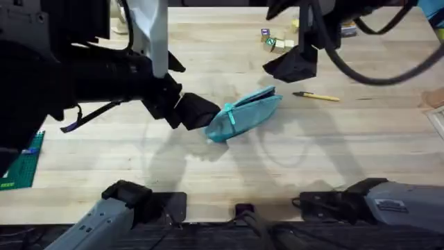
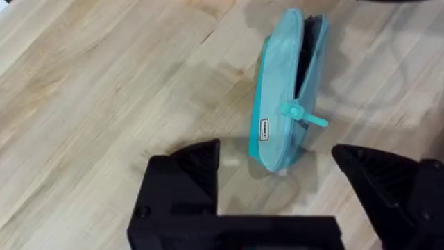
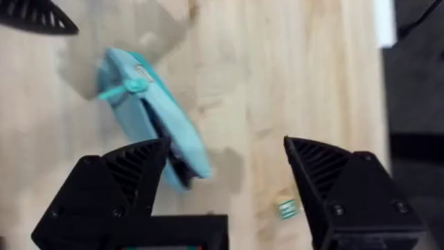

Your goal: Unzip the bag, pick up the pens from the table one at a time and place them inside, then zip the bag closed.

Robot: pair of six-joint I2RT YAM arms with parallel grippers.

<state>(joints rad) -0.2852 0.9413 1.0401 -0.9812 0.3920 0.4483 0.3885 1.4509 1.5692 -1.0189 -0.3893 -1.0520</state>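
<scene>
**Teal fabric pouch lies open-mouthed mid-table, both grippers free of it**

Teal-blue soft fabric pencil pouch point(image 1: 244, 113), long and narrow, lies near the centre of the pale wooden butcher-block table point(image 1: 208, 173), long axis running roughly 8 to 2 o'clock in the overhead view. Going near to far from the arm bases: bare planks first, then the pouch, w/ the left gripper point(image 1: 201, 114) just beside its 8 o'clock end, jaws apart and empty. The left wrist view shows the black fingers point(image 2: 187, 167) spread either side of that end, near but not touching. The zip looks at least partly undone: a dark slit shows along the top seam, and the turquoise zip pull point(image 2: 302, 114) sticks out sideways partway along it.

Further out, at approx 2 o'clock from the pouch, lies a slim yellow pen w/ dark end point(image 1: 316, 96), apart from the bag. Right gripper point(image 1: 295, 66) hangs beyond it, jaws wide and empty; its wrist view looks down on the pouch point(image 3: 156, 121).

Farthest, near 12 o'clock, small coloured blocks point(image 1: 275, 43); a green mat point(image 1: 21, 163) sits at the 9 o'clock edge.

Handling, as judged: the pouch is prob. light, limp and empty, so it will slide and fold if pushed. Pinch one end's fabric to anchor it; take the pull tab for zip work. The pen is stiff, thin, light and may roll; grip it across the barrel near mid-length.
</scene>
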